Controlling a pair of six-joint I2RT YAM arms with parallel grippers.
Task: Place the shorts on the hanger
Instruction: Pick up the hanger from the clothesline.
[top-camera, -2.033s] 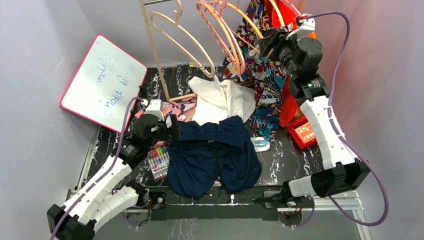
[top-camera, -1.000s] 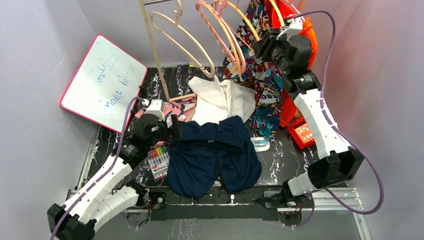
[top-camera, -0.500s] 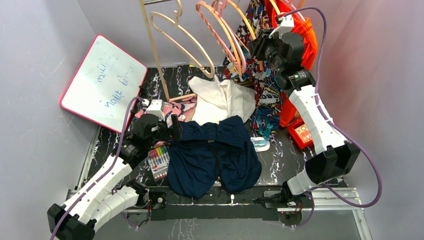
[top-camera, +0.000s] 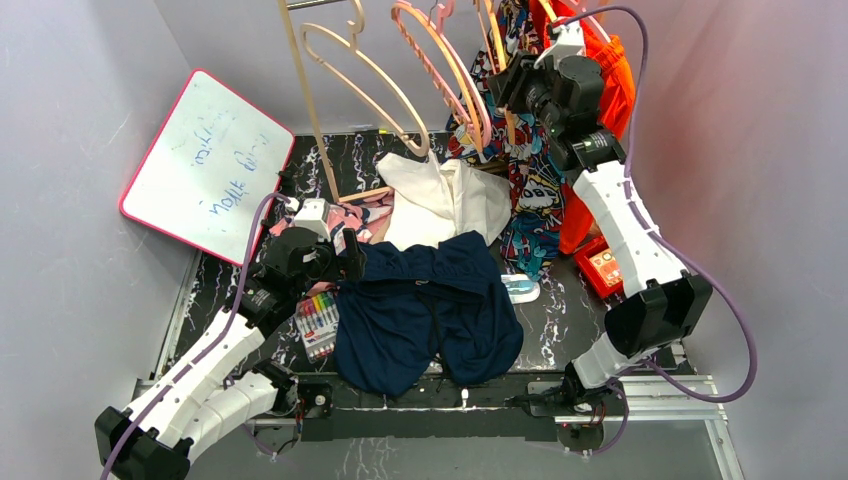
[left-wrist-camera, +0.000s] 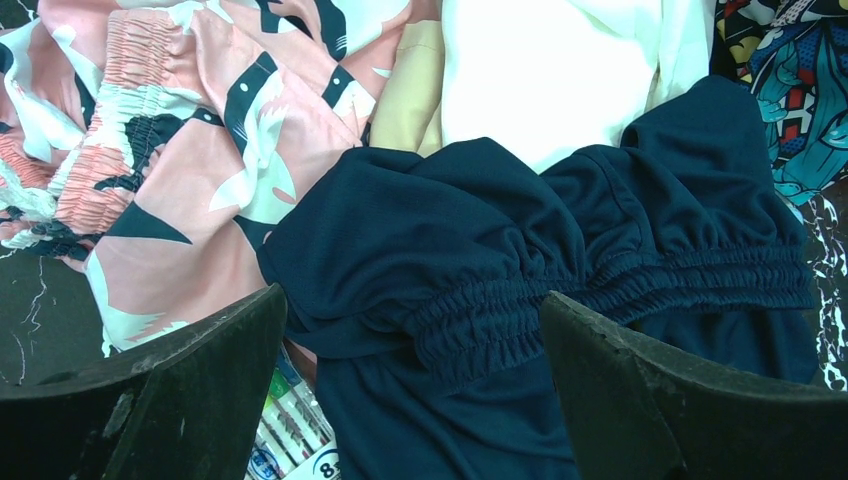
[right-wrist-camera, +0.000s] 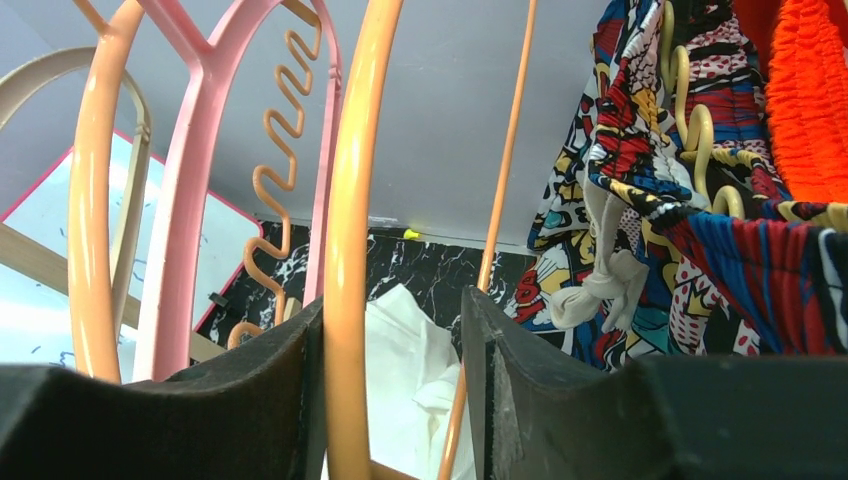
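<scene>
The navy shorts (top-camera: 425, 315) lie flat on the table in front of the arm bases, waistband away from them. My left gripper (top-camera: 350, 255) hovers open over the waistband's left corner. In the left wrist view its jaws (left-wrist-camera: 415, 340) straddle the gathered elastic of the shorts (left-wrist-camera: 480, 230) without touching it. My right gripper (top-camera: 500, 90) is up at the rack. The orange-tan hanger (right-wrist-camera: 350, 200) runs between its open jaws (right-wrist-camera: 395, 390), close against the left finger (right-wrist-camera: 270, 400), with a gap to the right one. From above, the hanger (top-camera: 490, 45) shows as a thin line beside that gripper.
A pink hanger (top-camera: 440, 65) and a beige hanger (top-camera: 360, 75) hang left of the right gripper; comic-print shorts (right-wrist-camera: 680, 200) and orange shorts (right-wrist-camera: 810, 90) hang to its right. A white garment (top-camera: 450, 200), pink patterned cloth (top-camera: 360, 212), marker pack (top-camera: 316, 320), whiteboard (top-camera: 205, 165) and red box (top-camera: 605, 265) surround the shorts.
My right arm has moved left along the rack until its jaws came round the orange-tan hanger, which has swung more upright. The left arm and shorts have not moved.
</scene>
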